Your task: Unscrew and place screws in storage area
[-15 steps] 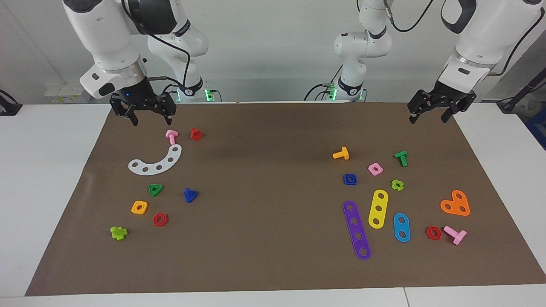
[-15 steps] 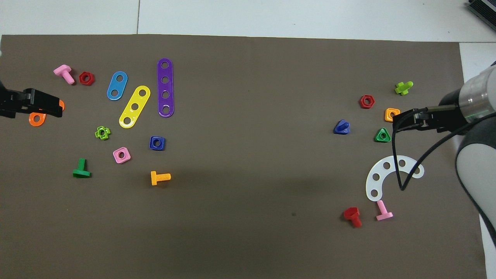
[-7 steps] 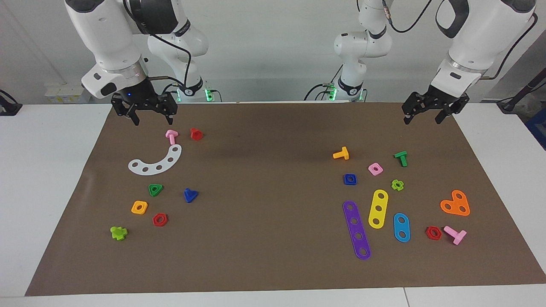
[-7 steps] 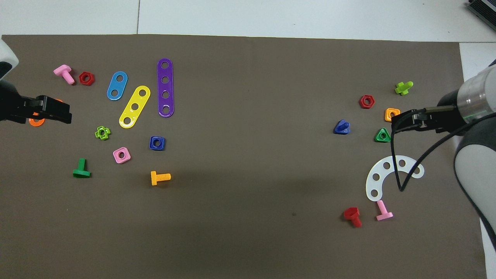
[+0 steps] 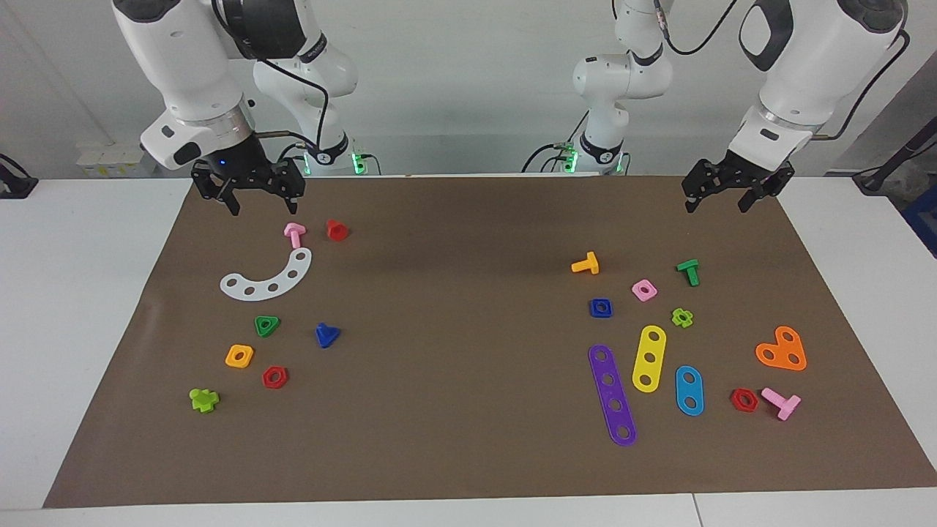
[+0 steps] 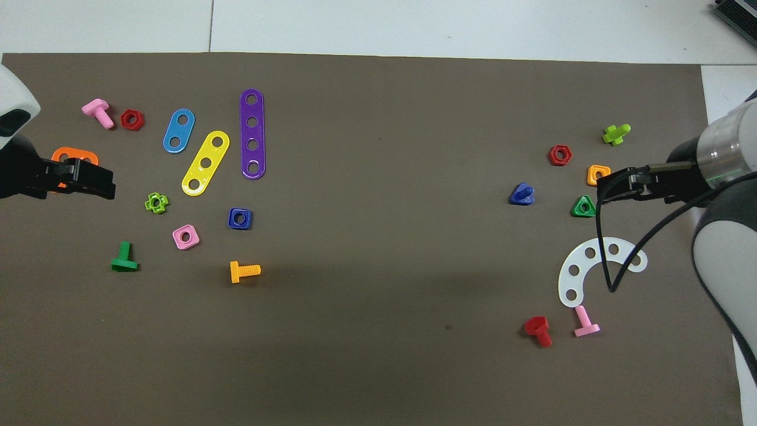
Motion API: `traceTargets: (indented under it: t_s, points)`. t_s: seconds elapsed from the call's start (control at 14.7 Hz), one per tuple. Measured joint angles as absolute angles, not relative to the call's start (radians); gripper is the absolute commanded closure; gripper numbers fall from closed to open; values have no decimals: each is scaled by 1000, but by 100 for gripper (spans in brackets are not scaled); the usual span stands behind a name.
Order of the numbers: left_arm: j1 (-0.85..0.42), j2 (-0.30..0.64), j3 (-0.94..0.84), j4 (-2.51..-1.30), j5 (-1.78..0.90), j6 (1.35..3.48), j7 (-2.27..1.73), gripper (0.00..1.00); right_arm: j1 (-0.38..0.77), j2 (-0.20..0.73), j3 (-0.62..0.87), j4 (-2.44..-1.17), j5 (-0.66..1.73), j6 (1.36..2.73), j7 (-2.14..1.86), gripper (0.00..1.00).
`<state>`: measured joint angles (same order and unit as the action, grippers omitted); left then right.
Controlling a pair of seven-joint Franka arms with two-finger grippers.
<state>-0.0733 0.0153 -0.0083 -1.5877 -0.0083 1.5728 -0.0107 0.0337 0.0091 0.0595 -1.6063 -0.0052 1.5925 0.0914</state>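
The royal-blue bolt [image 5: 326, 334] with the triangular head lies alone on the brown mat [image 5: 454, 307], beside the green triangular nut [image 5: 266, 325]. It also shows in the overhead view [image 6: 522, 194]. My right gripper [image 5: 262, 203] hangs open and empty above the mat's end near the green nut, high up and well apart from the blue bolt. In the overhead view the right gripper [image 6: 615, 184] covers a spot by the green nut [image 6: 584, 206]. My left gripper [image 5: 715, 205] is open and empty, up in the air at the other end of the mat; in the overhead view the left gripper [image 6: 94, 182] is next to the orange heart plate [image 6: 74, 157].
Near the blue bolt lie a white arc plate [image 5: 268, 278], a red bolt [image 5: 336, 230], an orange nut [image 5: 239, 356], a red nut [image 5: 274, 377] and a lime bolt [image 5: 204, 400]. Toward the left arm's end lie purple [image 5: 612, 394], yellow and blue strips, a blue square nut [image 5: 600, 307] and other bolts.
My left gripper has drifted a little toward the table's middle, uncovering more of the orange heart plate. The right gripper has barely shifted. The blue bolt has not moved.
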Motion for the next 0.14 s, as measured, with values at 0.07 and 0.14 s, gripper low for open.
traceTargets:
  t_s: [0.07,0.14]
  points:
    - [-73,12,-8,-1594,-8,1575,-11,0,34,9,60,-1606,-5,1592,91,0]
    - [-73,9,-8,-1597,-8,1576,-11,0,34,9,60,-1606,-5,1592,91,0]
